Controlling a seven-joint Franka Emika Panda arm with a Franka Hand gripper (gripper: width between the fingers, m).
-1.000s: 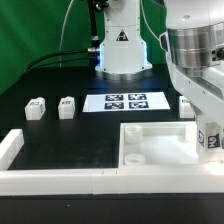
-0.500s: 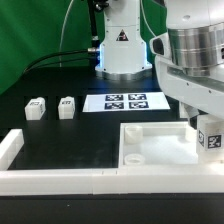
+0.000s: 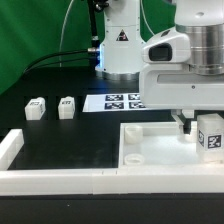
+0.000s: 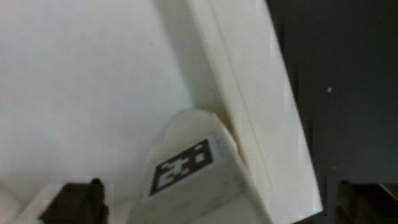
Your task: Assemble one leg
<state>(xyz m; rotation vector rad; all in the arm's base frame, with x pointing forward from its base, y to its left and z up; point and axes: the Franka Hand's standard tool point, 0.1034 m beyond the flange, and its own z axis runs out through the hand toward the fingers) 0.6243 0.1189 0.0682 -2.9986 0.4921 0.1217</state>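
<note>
A leg [image 3: 210, 133], a small white block with a black-and-white tag, stands on the right part of the large white panel [image 3: 160, 150]. My gripper [image 3: 203, 122] hangs over it, one dark finger [image 3: 186, 122] showing on the exterior view's left of the leg. In the wrist view the leg [image 4: 183, 165] lies against the panel's raised edge [image 4: 240, 90], between my two dark fingertips [image 4: 80, 200], which stand apart and do not touch it. My gripper [image 4: 222, 205] is open. Two more legs [image 3: 36, 107] [image 3: 67, 106] stand at the exterior view's left.
The marker board [image 3: 118, 101] lies at the middle back, before the robot base [image 3: 122, 45]. A white fence runs along the front [image 3: 60, 180] and left [image 3: 10, 148]. The panel has a round corner hole [image 3: 133, 157]. The black table [image 4: 338, 80] lies beside the panel.
The hand has turned over the leg, so its wide body now spans the exterior view's right and hides a leg behind it. The tagged leg on the panel has barely moved.
</note>
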